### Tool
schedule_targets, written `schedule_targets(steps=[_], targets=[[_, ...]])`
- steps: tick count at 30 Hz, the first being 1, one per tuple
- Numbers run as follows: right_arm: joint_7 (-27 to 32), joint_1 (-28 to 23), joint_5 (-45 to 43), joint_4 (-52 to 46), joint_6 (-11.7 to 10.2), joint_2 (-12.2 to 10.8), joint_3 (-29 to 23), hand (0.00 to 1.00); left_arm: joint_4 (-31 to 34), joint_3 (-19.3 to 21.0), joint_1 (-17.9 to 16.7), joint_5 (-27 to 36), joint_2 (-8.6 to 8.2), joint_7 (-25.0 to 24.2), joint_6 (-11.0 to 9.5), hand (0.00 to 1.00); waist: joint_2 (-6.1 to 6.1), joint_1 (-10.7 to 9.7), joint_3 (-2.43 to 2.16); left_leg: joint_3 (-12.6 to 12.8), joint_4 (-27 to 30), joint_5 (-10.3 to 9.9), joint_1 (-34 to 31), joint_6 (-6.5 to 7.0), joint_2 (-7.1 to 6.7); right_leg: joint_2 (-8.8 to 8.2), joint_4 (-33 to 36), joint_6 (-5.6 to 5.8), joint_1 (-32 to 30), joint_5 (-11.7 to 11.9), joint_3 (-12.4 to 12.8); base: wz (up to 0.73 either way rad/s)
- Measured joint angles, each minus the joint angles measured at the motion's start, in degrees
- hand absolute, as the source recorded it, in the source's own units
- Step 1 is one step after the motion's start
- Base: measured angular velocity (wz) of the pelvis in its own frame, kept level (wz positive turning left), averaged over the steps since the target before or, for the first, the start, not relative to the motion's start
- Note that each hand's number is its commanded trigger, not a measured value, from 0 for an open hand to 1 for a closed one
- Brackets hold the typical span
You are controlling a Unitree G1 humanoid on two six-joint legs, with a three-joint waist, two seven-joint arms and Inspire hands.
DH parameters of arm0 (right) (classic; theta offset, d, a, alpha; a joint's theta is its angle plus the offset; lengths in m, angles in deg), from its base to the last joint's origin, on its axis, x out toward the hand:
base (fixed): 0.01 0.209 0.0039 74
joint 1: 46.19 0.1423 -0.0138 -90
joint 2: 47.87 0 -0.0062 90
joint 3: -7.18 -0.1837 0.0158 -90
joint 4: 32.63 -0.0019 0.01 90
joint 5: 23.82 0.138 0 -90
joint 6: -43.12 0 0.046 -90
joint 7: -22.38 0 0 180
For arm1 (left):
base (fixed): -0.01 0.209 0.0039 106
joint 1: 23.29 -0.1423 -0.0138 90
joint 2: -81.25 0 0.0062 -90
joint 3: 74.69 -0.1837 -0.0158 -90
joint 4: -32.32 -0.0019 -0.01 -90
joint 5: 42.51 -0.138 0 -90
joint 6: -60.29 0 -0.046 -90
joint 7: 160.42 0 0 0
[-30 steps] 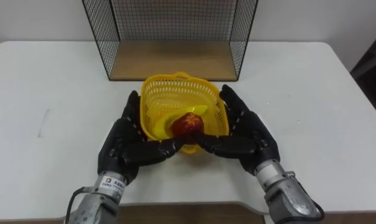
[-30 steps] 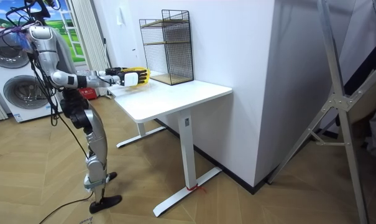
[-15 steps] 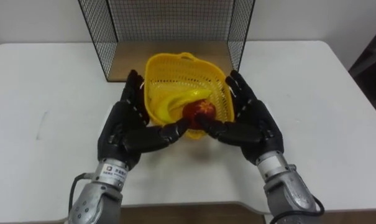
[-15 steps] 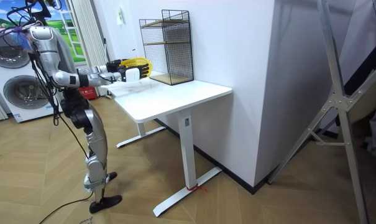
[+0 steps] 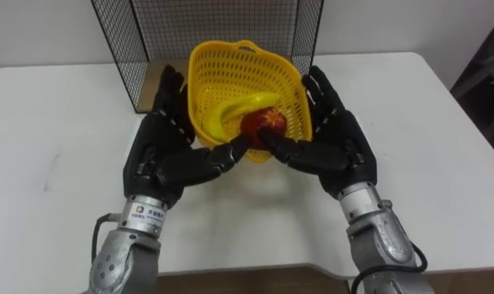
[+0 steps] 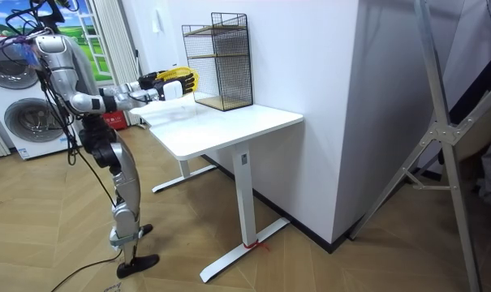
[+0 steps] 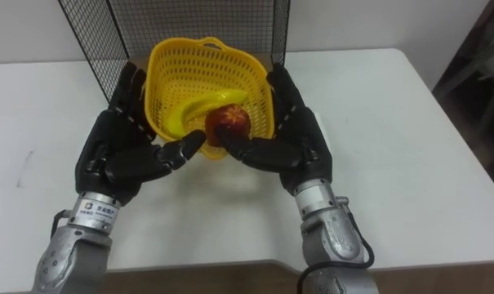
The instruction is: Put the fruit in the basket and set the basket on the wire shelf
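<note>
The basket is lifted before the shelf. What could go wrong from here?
1. The basket is only pressed between the left robot hand and the right robot hand, so it may slip.
2. It tilts toward the robot; the banana and apple could roll out.
3. Its rim might catch the wire shelf.

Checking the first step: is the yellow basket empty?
No, a banana and a red apple lie inside the yellow basket.
</note>
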Motion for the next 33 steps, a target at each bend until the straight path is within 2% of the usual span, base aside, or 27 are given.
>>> schedule_targets(steps=[5,8,9,11,12,13,14,16,18,20,21,22,23,24,25,26,27,28,30,33], targets=[[0.0,0.0,-0.45,-0.04,-0.01,-0.13,0.13,0.0,0.0,0.14,0.02,0.0,-0.01,0.0,-0.01,0.0,-0.2,0.21,0.02,0.12,0.79,-0.26,-0.02,-0.11,0.36,0.18,0.26,0.0,0.14,-0.01,-0.02,0.0],[-0.01,0.01,-0.4,-0.04,-0.02,-0.21,0.14,0.0,-0.01,0.13,0.02,0.92,-0.01,-0.01,-0.03,0.0,-0.7,0.99,0.25,0.28,3.22,-1.47,-0.65,-0.57,1.58,0.91,2.3,-0.33,-0.46,-0.69,-0.02,-0.08],[-0.01,-0.07,-0.38,-0.03,-0.04,-0.53,0.14,0.0,-0.04,0.14,0.02,0.91,0.09,-0.01,-0.11,0.0,-1.27,1.31,0.24,0.05,4.85,-2.17,-1.25,-0.98,2.13,1.29,3.69,-0.99,-1.06,-1.54,-0.13,-0.05],[-0.14,-0.28,0.02,0.03,-0.06,-0.69,0.16,0.0,-0.18,0.22,-0.13,0.82,0.12,-0.01,-0.14,0.0,-1.5,2.02,0.25,-0.25,9.53,-4.14,-2.9,-1.74,3.98,2.52,5.4,-1.97,-1.77,-2.65,-0.66,-0.07],[-0.4,-0.54,0.06,0.03,-0.07,-0.64,0.17,0.0,-0.25,0.22,-0.32,0.89,0.12,-0.01,-0.13,0.0,-1.48,2.94,0.27,-0.35,13.66,-5.66,-4.08,-2.36,5.33,3.34,7.61,-2.63,-2.19,-4.23,-0.64,-0.11],[-0.52,-0.96,0.03,0.11,-0.07,-0.71,0.25,0.0,-0.44,0.21,-0.53,0.9,0.13,-0.01,-0.13,0.0,-1.61,3.26,0.25,-1.02,18.91,-6.26,-5.89,-2.76,6.51,3.9,10.14,-3.25,-2.77,-6.01,-0.62,-0.05],[-0.55,-1.16,0.02,0.2,-0.07,-0.73,0.41,0.0,-0.65,0.21,-0.57,0.93,0.11,-0.01,-0.13,0.0,-1.67,3.28,0.25,-1.63,22.25,-6.23,-7.11,-2.75,6.93,4.13,11.21,-3.58,-2.83,-6.99,-0.69,0.0],[-0.94,-1.41,0.31,0.19,-0.08,-0.13,0.59,0.0,-1.62,0.21,-0.58,0.89,0.21,-0.01,-0.14,0.0,-0.5,3.52,0.34,-3.97,31.48,-5.85,-10.38,-2.68,8.64,4.92,15.54,-4.73,-3.32,-9.82,-0.39,-0.05],[-0.98,-1.47,0.21,0.19,-0.05,-0.15,0.74,0.0,-1.91,0.24,-0.61,0.86,0.17,-0.01,-0.08,0.0,-0.57,3.46,0.24,-4.7,33.44,-5.3,-11.19,-2.99,8.66,4.95,18.58,-5.29,-4.24,-11.62,0.01,-0.07],[-0.98,-1.48,0.29,0.2,-0.04,-0.23,0.85,0.0,-1.91,0.31,-0.88,0.85,0.36,-0.01,-0.07,0.0,-0.79,3.29,0.08,-4.86,33.2,-4.77,-11.64,-3.18,8.6,4.9,19.29,-6.02,-4.3,-11.81,0.25,0.01],[-0.98,-1.51,0.63,0.25,-0.07,-0.18,1.06,0.0,-1.92,0.29,-1.16,0.88,0.84,-0.01,-0.06,0.0,-1.41,2.92,0.39,-4.91,32.12,-4.99,-12.05,-3.47,7.86,4.45,19.25,-6.39,-3.95,-11.79,0.29,0.14],[-0.92,-1.42,0.54,0.94,-0.4,0.02,1.05,0.0,-1.93,0.15,-1.18,0.93,0.91,-0.01,-0.06,0.0,-1.73,2.86,0.48,-4.94,28.2,-5.08,-13.23,-3.33,5.28,3.47,19.1,-6.36,-4.04,-11.83,0.42,0.08],[-0.88,-1.43,0.52,1.31,-0.46,0.13,1.03,0.0,-1.93,0.0,-1.19,0.88,0.82,-0.01,-0.06,0.0,-1.84,2.95,0.43,-4.94,25.63,-4.84,-13.94,-3.28,4.06,3.06,19.03,-6.26,-4.2,-11.88,0.64,-0.13],[-0.86,-1.47,0.53,1.67,-0.4,0.22,1.15,0.0,-1.93,-0.01,-1.18,0.81,0.58,-0.01,-0.13,0.0,-1.52,3.28,0.2,-4.78,19.44,-3.15,-15.38,-2.99,2.22,2.68,18.81,-6.07,-4.45,-11.93,1.0,-0.37],[-0.87,-1.52,0.55,1.84,-0.24,0.16,1.72,0.0,-1.92,0.27,-1.28,0.81,0.59,-0.01,-0.26,0.0,-1.38,3.84,0.07,-4.84,15.57,2.8,-16.03,-1.25,0.96,2.29,18.57,-6.05,-4.63,-12.03,1.18,-0.43],[-0.87,-1.61,0.52,1.96,-0.01,0.03,2.03,0.0,-1.93,0.51,-1.45,0.81,0.84,-0.01,-0.27,0.0,-1.73,4.15,-0.2,-4.81,14.88,4.02,-15.8,-0.29,0.61,2.14,18.24,-5.87,-4.51,-12.13,1.67,-0.21],[-0.89,-1.69,0.52,2.0,0.22,0.0,2.21,0.0,-1.92,0.85,-1.47,0.81,0.9,-0.01,-0.28,0.0,-2.48,3.58,-1.19,-4.76,13.26,4.34,-15.14,0.01,-0.29,1.62,17.03,-5.39,-4.26,-12.02,1.52,0.06],[-0.91,-1.39,0.69,1.96,0.13,0.17,2.13,0.0,-1.79,0.78,-1.22,0.81,0.82,-0.01,-0.29,0.0,-3.3,3.06,-0.85,-4.76,12.87,4.45,-14.66,0.15,-0.68,1.38,15.84,-5.02,-3.6,-11.78,1.31,0.13],[-0.91,-1.31,0.84,1.94,-0.03,0.15,2.18,0.0,-1.8,0.72,-1.31,0.79,1.0,-0.01,-0.2,0.0,-3.78,2.83,-0.65,-4.75,13.0,3.93,-14.82,0.26,-0.73,1.36,14.52,-4.83,-3.2,-11.39,1.22,0.0],[-1.04,-1.35,0.69,1.79,-0.03,1.39,2.25,0.0,-1.8,0.21,-1.3,0.85,1.16,-0.01,-0.18,0.0,-2.99,2.4,-0.48,-4.84,14.38,2.45,-15.37,0.49,-0.9,1.15,14.06,-4.47,-2.82,-11.5,0.69,0.02]])
